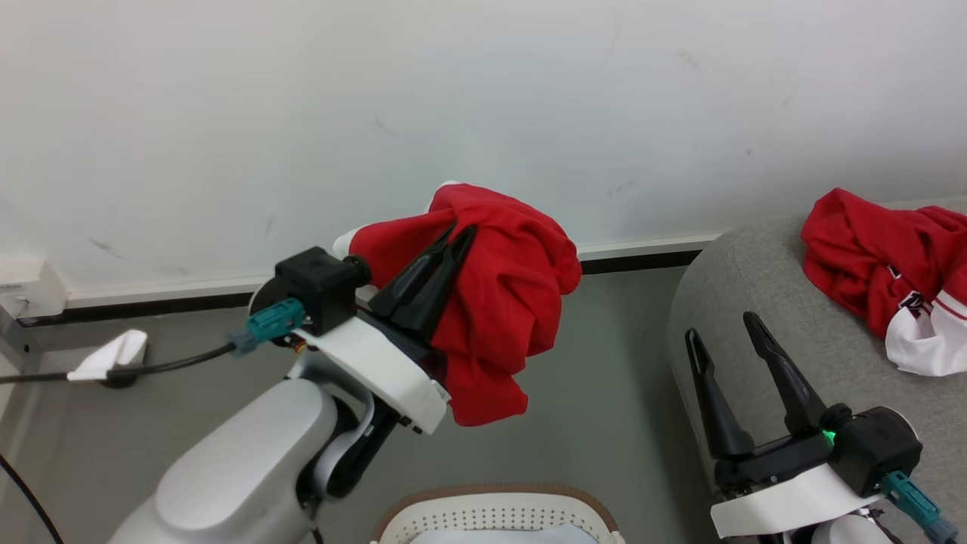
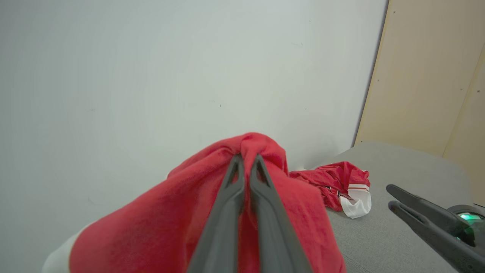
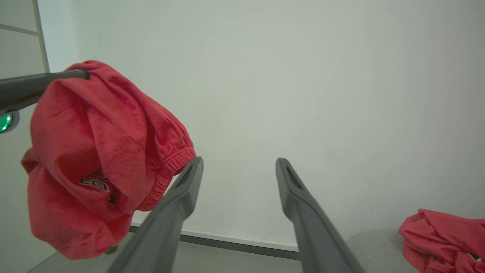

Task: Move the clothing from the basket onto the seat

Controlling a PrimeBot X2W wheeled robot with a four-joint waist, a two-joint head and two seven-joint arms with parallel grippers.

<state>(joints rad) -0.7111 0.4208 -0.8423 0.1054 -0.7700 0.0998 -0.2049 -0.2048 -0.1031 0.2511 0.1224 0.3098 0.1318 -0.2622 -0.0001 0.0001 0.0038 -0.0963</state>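
My left gripper (image 1: 461, 230) is shut on a bright red piece of clothing (image 1: 506, 302), which hangs bunched in the air over the grey floor. In the left wrist view the closed fingers (image 2: 248, 157) pinch the top fold of that garment (image 2: 151, 227). The white basket (image 1: 498, 502) with its brown rim sits below at the bottom edge. To the right is the grey seat (image 1: 755, 287), where a second red garment (image 1: 869, 257) with a white striped cuff lies. My right gripper (image 1: 720, 326) stands open and empty at the seat's near edge.
A pale wall with a dark baseboard (image 1: 642, 261) runs behind everything. A wall socket (image 1: 26, 291) and a black cable (image 1: 174, 363) are at the left. A beige panel (image 2: 428, 76) stands behind the seat. Grey floor lies between basket and seat.
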